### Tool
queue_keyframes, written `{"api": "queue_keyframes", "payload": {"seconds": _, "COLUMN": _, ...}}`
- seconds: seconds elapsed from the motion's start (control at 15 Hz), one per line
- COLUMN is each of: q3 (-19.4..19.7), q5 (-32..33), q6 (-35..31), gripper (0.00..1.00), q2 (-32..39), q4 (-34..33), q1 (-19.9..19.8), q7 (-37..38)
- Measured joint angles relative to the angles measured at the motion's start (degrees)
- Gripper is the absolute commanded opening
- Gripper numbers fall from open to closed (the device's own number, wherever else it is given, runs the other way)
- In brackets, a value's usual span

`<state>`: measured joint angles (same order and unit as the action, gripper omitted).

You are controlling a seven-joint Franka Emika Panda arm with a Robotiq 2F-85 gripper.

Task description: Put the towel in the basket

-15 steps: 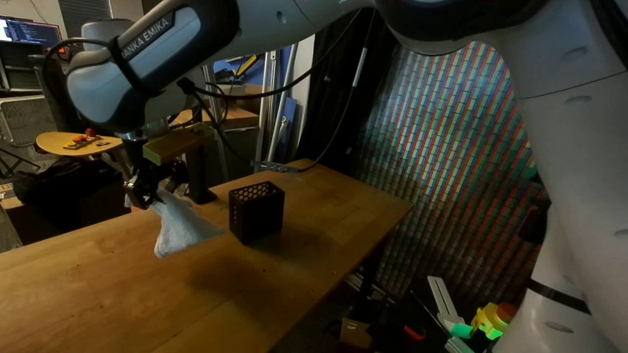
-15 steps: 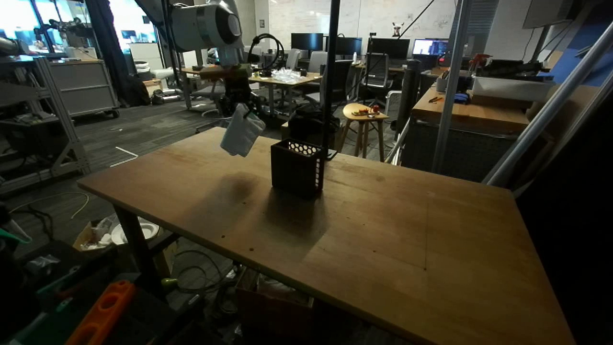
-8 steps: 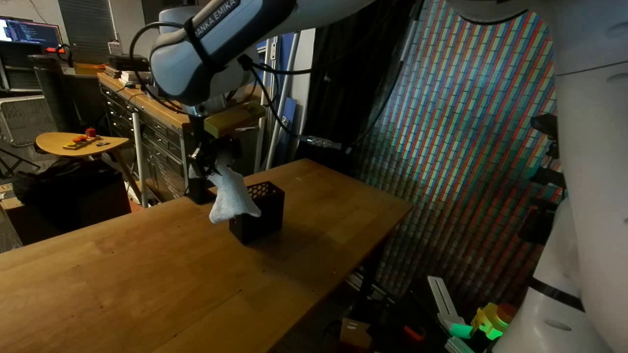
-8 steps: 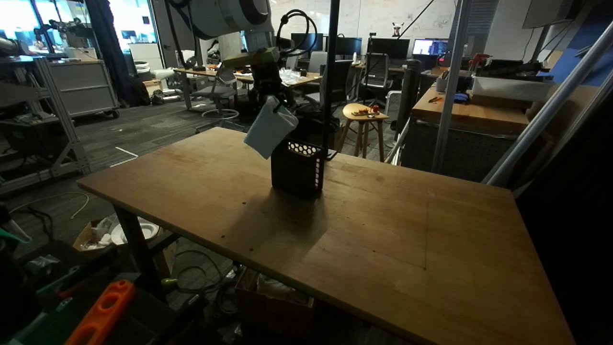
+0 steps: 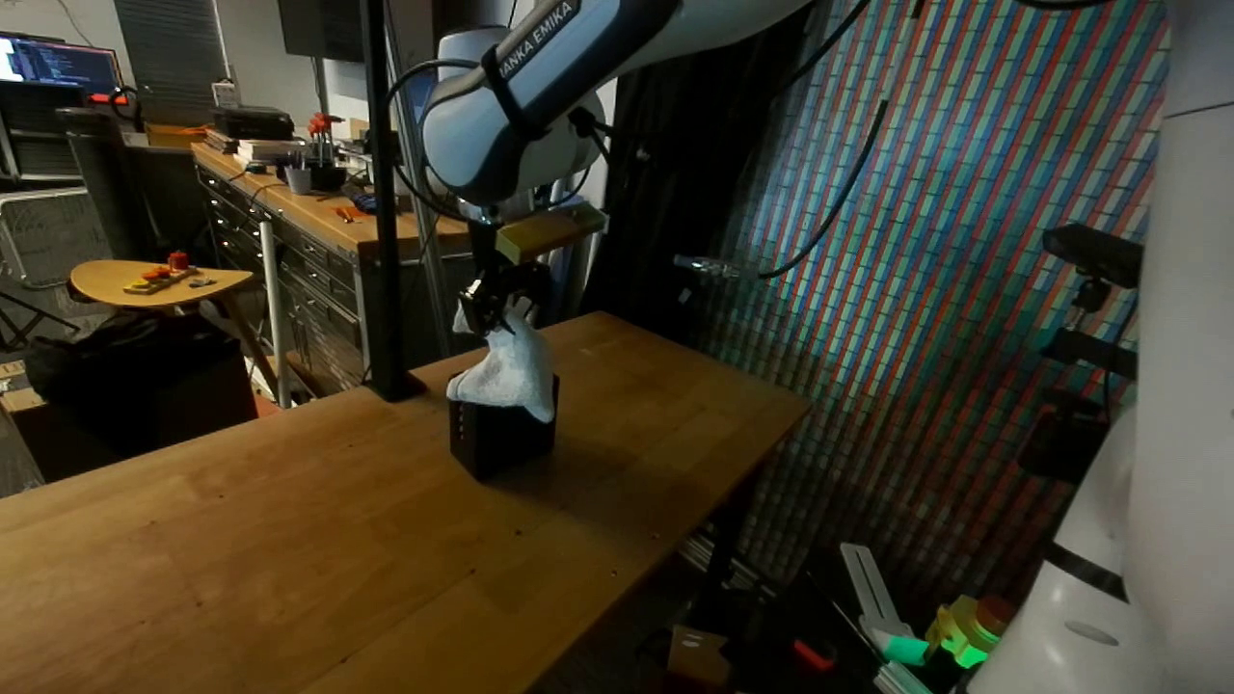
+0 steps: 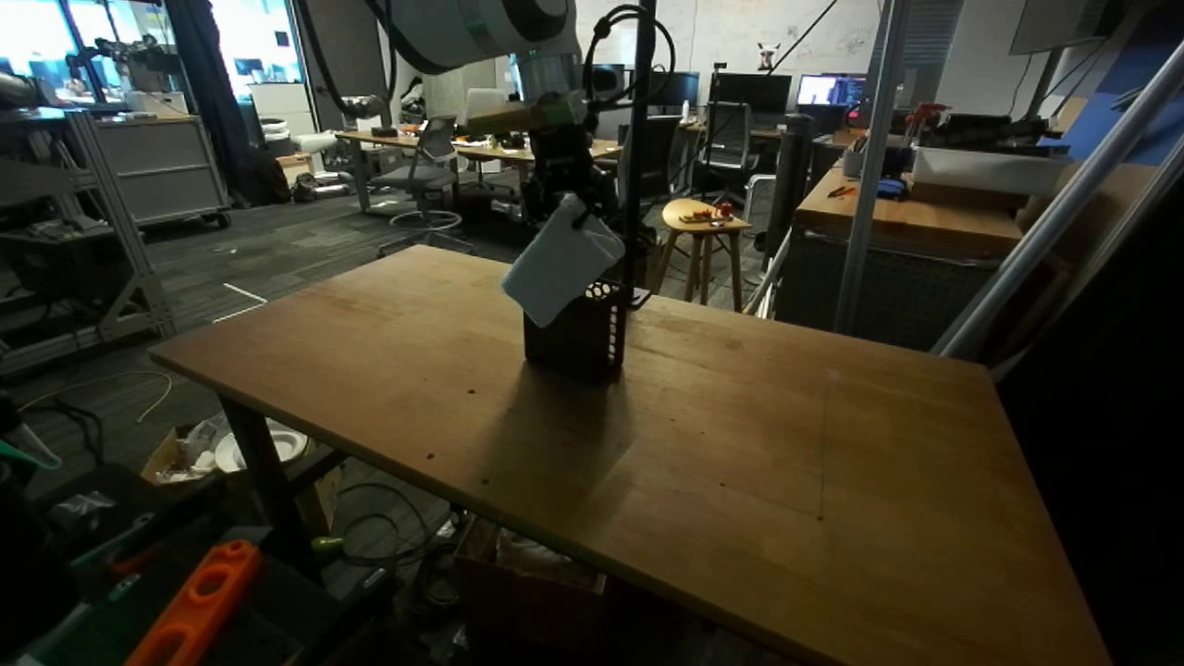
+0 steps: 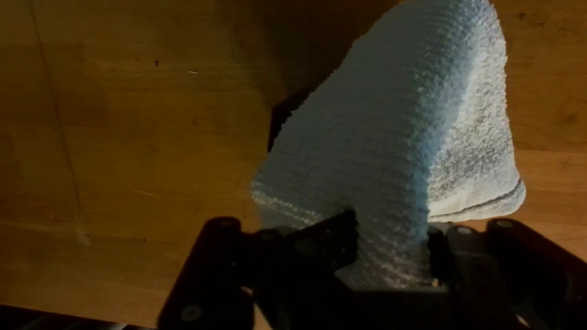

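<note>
1. In the wrist view, black fingers (image 7: 345,236) clench a soft grey-white cloth towel (image 7: 362,137).
2. In an exterior view, the towel hangs over a dark, perforated, box-shaped basket (image 5: 501,443); contact is unclear.
3. In an exterior view, the towel partly hides the basket, upright on a brown wooden desk (image 6: 777,435).

A black robotic hand (image 6: 580,218) grips a tilted, light grey-white cloth towel (image 6: 560,268) that partly hides a dark, perforated, box-shaped basket (image 6: 577,346) on a brown wooden worktop (image 6: 777,435).
</note>
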<state>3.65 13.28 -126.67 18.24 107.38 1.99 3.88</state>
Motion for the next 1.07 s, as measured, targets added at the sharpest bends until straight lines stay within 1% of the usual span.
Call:
{"api": "queue_keyframes", "payload": {"seconds": 0.47, "q3": -0.1, "q5": -0.7, "q6": -7.3, "gripper": 0.07, "q2": 1.2, "q4": 1.9, "q1": -2.2, "q7": -3.0}}
{"api": "queue_keyframes", "payload": {"seconds": 0.73, "q3": -1.2, "q5": -4.6, "q6": -9.9, "gripper": 0.07, "q2": 4.0, "q4": 1.9, "q1": -2.9, "q7": -5.7}}
{"api": "queue_keyframes", "payload": {"seconds": 1.07, "q3": -3.1, "q5": -8.8, "q6": -10.6, "gripper": 0.07, "q2": 7.1, "q4": 1.7, "q1": -3.7, "q7": -9.6}}
